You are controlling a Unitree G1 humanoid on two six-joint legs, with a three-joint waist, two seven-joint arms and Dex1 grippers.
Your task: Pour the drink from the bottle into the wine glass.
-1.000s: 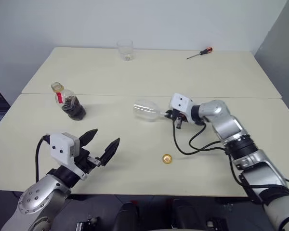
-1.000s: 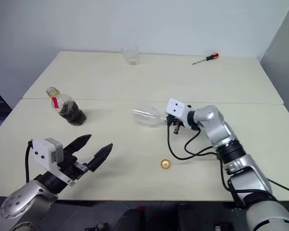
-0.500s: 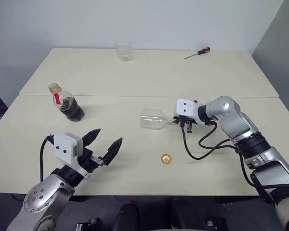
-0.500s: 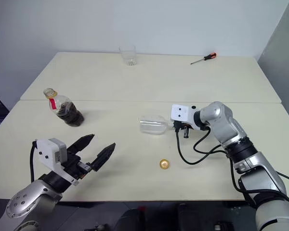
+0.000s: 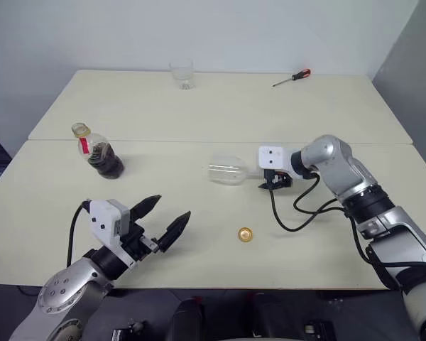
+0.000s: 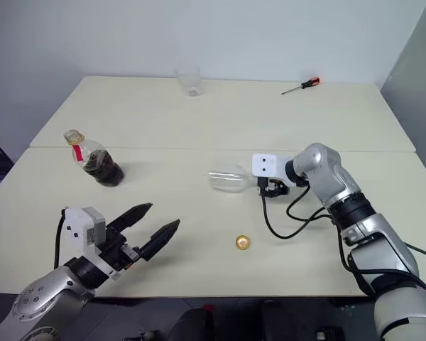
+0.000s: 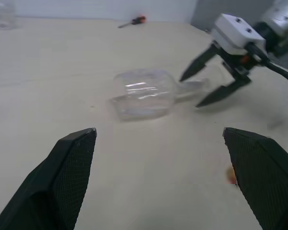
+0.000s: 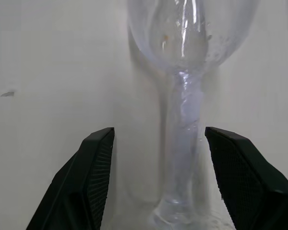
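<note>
The wine glass (image 5: 227,172) lies on its side mid-table, its stem (image 8: 185,143) pointing toward my right gripper (image 5: 273,183). That gripper is open, a finger (image 7: 197,62) on either side of the stem, apart from it. The bottle (image 5: 99,153) stands at the left with no cap on, the dark drink (image 5: 108,163) filling its lower part. My left gripper (image 5: 173,207) hovers open and empty near the front left edge, pointing toward the glass (image 7: 144,93).
A yellow cap (image 5: 246,234) lies on the table in front of the glass. A short clear tumbler (image 5: 182,73) and a red-handled screwdriver (image 5: 292,77) sit at the far edge. A black cable (image 5: 291,220) loops below my right wrist.
My right gripper has opened and let go of the glass stem; the glass now rests on the table. My left gripper has drifted slightly to the right.
</note>
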